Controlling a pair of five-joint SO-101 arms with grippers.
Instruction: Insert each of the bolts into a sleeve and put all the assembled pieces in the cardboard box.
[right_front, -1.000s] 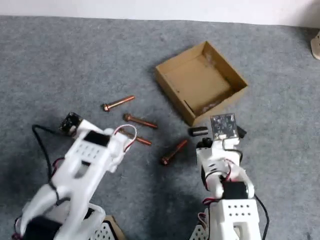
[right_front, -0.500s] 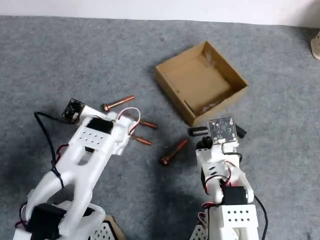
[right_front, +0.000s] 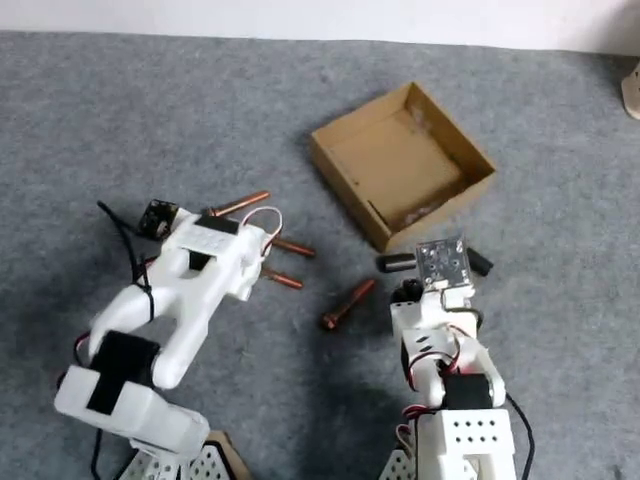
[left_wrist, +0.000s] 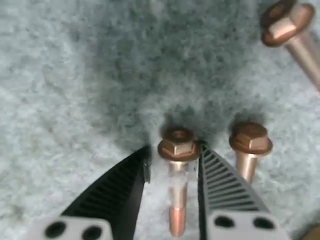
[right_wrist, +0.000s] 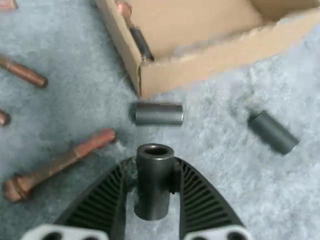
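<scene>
Left jaws are straddling a bolt (left_wrist: 177, 185), parted, one each side of the shank, not yet pinching. Right jaws are clenching a sleeve (right_wrist: 154, 187) upright, near the cardboard box (right_wrist: 210, 60). Within the last second the left arm (right_front: 190, 290) has been reaching forward over the bolts (right_front: 238, 205) on the table (right_front: 120, 110); right arm (right_front: 440, 340) barely shifting. Reading: bolt pickup is coming next, insertion pending.

White left arm (right_front: 190, 290) and right arm (right_front: 445, 345), black ribbed jaws, red wires (right_front: 272, 213)
</scene>
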